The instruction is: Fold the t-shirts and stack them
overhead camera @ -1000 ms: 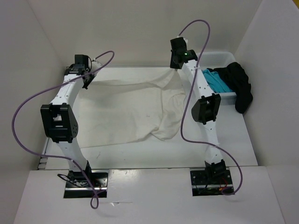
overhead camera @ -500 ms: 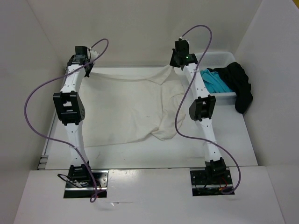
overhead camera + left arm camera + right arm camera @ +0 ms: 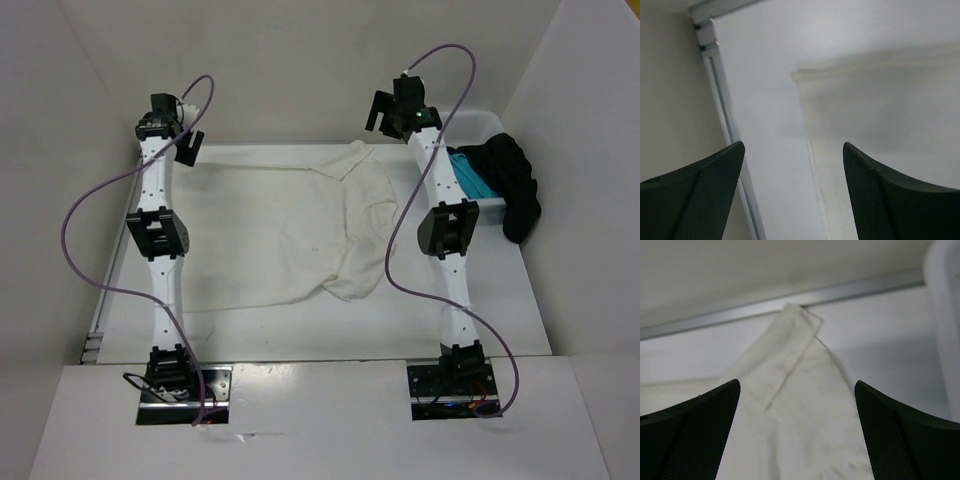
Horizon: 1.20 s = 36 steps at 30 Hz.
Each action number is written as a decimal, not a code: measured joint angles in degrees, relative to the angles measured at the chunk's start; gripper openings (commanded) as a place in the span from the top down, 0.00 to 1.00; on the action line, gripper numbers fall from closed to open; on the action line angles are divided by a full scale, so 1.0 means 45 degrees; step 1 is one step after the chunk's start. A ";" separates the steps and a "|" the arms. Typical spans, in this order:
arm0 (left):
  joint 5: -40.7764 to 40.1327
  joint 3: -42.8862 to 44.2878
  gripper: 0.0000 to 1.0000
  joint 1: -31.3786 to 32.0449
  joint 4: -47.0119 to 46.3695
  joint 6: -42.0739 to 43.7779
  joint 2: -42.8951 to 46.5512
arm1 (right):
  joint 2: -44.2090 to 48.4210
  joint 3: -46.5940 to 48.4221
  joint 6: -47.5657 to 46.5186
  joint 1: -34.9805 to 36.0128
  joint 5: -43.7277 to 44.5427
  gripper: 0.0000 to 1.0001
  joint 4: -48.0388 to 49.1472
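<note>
The left pincer [image 3: 791,149] and right pincer [image 3: 796,386] both gape apart above the far corners of the cream-white t-shirt [image 3: 290,235] spread on the tabletop [image 3: 500,300].

The left hand [image 3: 793,146] and right hand [image 3: 797,383] have opened, dropping the cream-white t-shirt [image 3: 270,230] flat.

The cream t-shirt [image 3: 290,235] is soft matt cloth, lightly creased. My worktop [image 3: 300,335] looks smooth, white, faintly sheeny, edged by a dull grey metal rail [image 3: 865,287]. My end effector pads [image 3: 700,200] are black, finely dimpled, matt.
</note>
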<state>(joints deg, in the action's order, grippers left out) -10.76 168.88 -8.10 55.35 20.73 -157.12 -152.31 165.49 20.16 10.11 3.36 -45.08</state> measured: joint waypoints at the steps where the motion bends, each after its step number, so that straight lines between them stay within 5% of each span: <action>1: 0.0500 0.0073 0.14 -0.0180 0.0593 -0.0053 0.0155 | 0.0855 -0.1044 -0.0121 0.0024 0.0287 0.00 -0.0393; 5: 0.3021 -0.0597 0.12 -0.1384 0.2637 0.0087 0.1540 | 0.4692 -0.5586 -0.0389 0.0277 0.1637 0.00 -0.1379; 11: 0.4439 -1.0472 0.00 -0.2365 0.1088 0.1457 0.9578 | 1.2356 -1.5484 0.0092 0.1321 0.2283 0.00 0.0087; 13: 0.3881 -1.4829 0.00 -0.1379 -0.0112 0.2059 1.3168 | 1.3687 -1.7184 0.0622 0.1826 0.2414 0.00 0.0262; 16: 0.3798 -1.8530 0.01 0.0427 -0.0413 0.2463 1.6237 | 1.4455 -1.9200 0.1637 0.2778 0.2375 0.02 0.0680; 21: 0.2778 -2.2620 0.01 -0.0437 -0.1817 0.2696 1.7019 | 1.4464 -2.2862 0.3521 0.3745 0.1384 0.14 0.1409; 27: 0.1200 -2.6884 0.01 -0.0549 -0.2506 0.2798 1.7204 | 1.4460 -2.4907 0.5299 0.4643 0.0141 0.15 0.2030; 32: 0.0253 -2.7617 0.01 -0.0554 -0.3818 0.3007 1.7170 | 1.3828 -2.5237 0.5940 0.5051 -0.0821 0.20 0.3356; 36: -0.0311 -2.7705 0.01 -0.0612 -0.4901 0.3011 1.6699 | 1.3206 -2.5349 0.6241 0.5047 -0.1156 0.43 0.4046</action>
<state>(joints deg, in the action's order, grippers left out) -12.16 44.21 -10.85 33.30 34.28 -81.97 -92.88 51.42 48.25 32.82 -1.85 -26.87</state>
